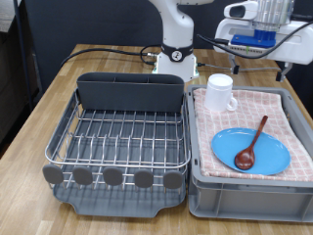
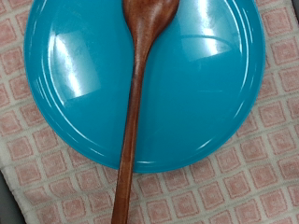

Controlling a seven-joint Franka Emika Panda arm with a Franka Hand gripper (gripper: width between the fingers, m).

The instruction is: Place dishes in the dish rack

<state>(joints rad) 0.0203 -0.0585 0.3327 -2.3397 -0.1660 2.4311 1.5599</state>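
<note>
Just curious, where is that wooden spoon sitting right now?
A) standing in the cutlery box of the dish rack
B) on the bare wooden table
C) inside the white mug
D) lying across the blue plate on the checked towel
D: the wooden spoon lies across the blue plate, which rests on the checked towel; the dish rack holds no dishes.

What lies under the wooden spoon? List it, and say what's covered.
The wooden spoon lies across the blue plate, handle end over the pink checked towel. The strip beneath it is hidden. No gripper shows.
</note>
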